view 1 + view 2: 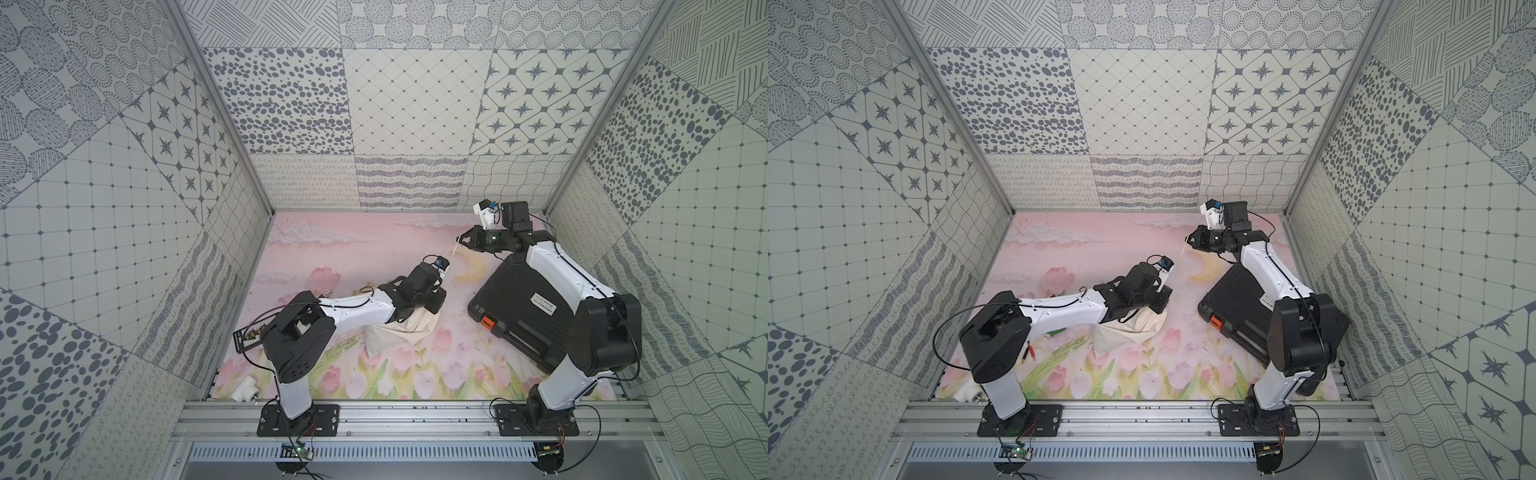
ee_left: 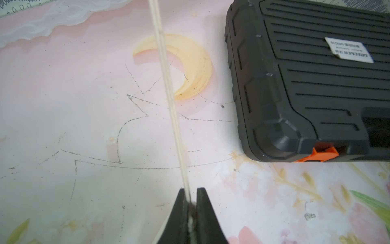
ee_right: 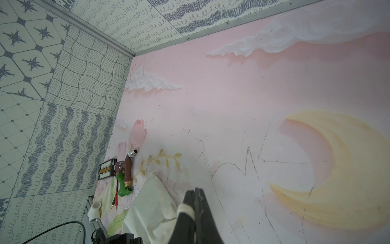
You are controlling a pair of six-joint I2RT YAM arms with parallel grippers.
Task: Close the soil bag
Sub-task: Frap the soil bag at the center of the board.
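The soil bag (image 1: 399,332) (image 1: 1129,332), a cream cloth sack, lies mid-table, and its upper end is hidden under my left wrist. In the left wrist view my left gripper (image 2: 191,190) is shut on the bag's cord. The thin white cord (image 2: 168,88) comes out from between the jaws and runs taut away from them. It ends at my right gripper (image 1: 459,240) (image 1: 1187,241), raised at the far right. In the right wrist view my right gripper (image 3: 195,190) is shut, with the cord looped over one finger (image 3: 186,209). The bag (image 3: 152,207) lies below it.
A black ribbed hard case (image 1: 523,299) (image 2: 306,84) with an orange latch lies under my right arm. By the left wall are brown and green pipe fittings (image 3: 126,169), a black terminal strip (image 1: 253,332), red plugs (image 1: 1034,353) and a white fitting (image 1: 245,388).
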